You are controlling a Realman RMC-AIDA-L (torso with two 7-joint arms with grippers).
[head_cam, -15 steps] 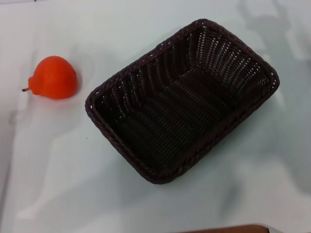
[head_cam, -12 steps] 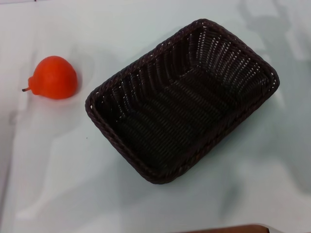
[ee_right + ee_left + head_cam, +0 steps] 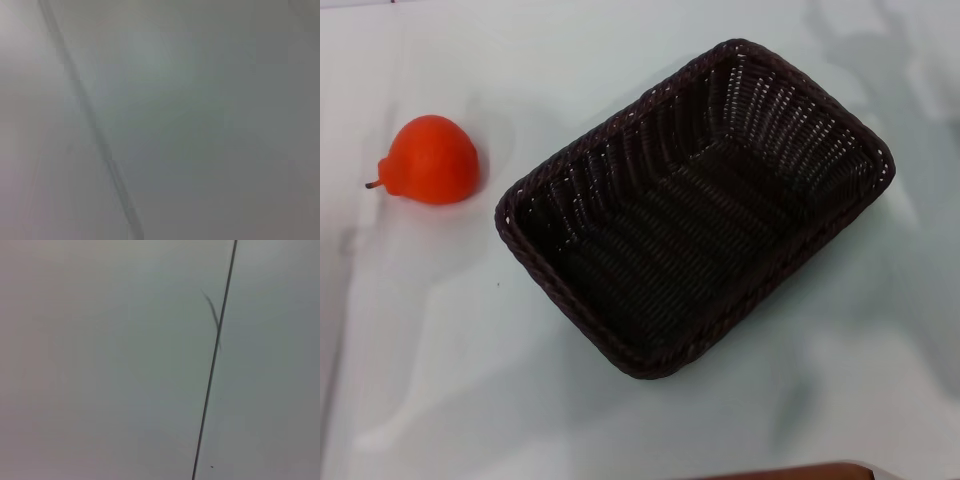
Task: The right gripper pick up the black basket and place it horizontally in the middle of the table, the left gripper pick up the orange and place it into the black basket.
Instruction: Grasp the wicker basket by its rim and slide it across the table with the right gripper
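The black basket [image 3: 695, 205] is a large dark woven wicker basket. It lies empty on the table [image 3: 440, 350], set at a slant, right of the middle in the head view. The orange [image 3: 432, 160] is a small orange-red fruit with a short dark stem. It lies on the table to the basket's left, apart from it. Neither gripper shows in any view. The left wrist view shows only a pale surface with a thin dark line [image 3: 214, 360]. The right wrist view shows only a blurred pale surface.
A brown edge [image 3: 790, 471] shows at the bottom of the head view. Faint shadows lie on the table at the far right [image 3: 880, 40].
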